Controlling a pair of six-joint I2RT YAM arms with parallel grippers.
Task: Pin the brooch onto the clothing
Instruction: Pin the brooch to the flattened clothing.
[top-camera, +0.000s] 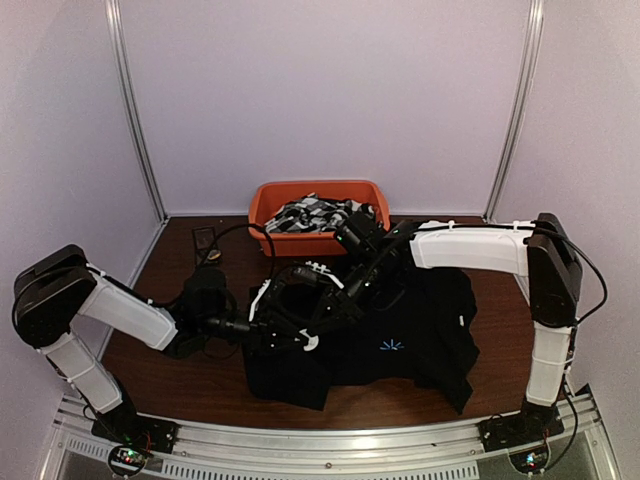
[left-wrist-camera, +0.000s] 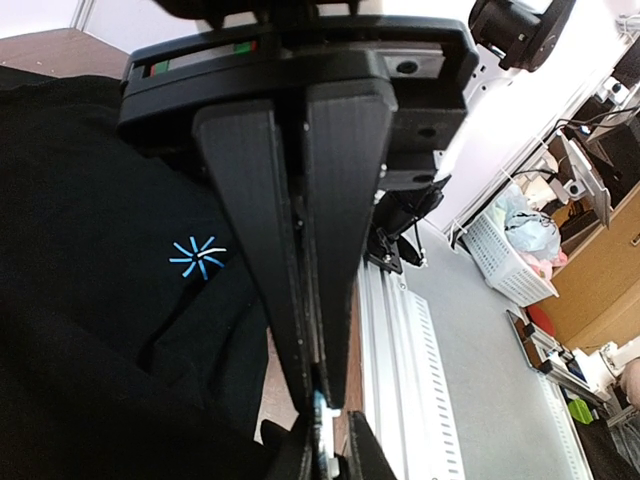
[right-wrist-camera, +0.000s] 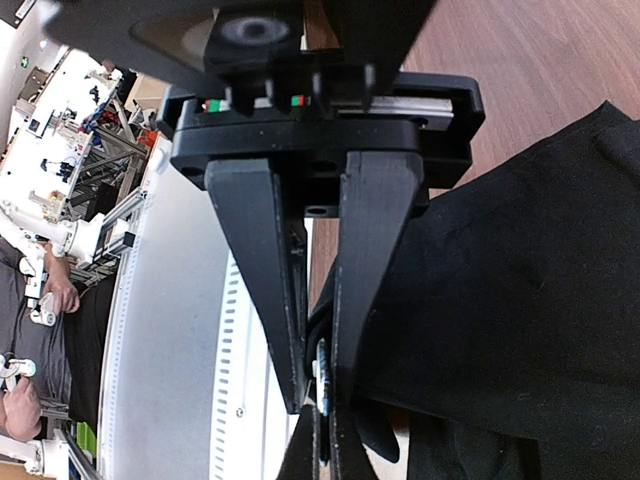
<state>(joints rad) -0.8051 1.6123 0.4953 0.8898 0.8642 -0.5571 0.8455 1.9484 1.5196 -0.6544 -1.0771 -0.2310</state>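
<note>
The clothing, a black shirt with a light-blue starburst, lies spread on the table. Above its left half both grippers meet tip to tip. In the right wrist view my right gripper is shut on the brooch, a thin blue-and-white disc seen edge-on. My left gripper's fingertips pinch the brooch's other edge from below. In the left wrist view my left gripper is closed on the brooch above the shirt, right of the starburst. The top view shows the brooch, white, at the tips of the left gripper and the right gripper.
An orange bin holding black-and-white patterned fabrics stands at the back, just behind the right arm. A small dark object lies on the table at the back left. The metal rail runs along the near table edge.
</note>
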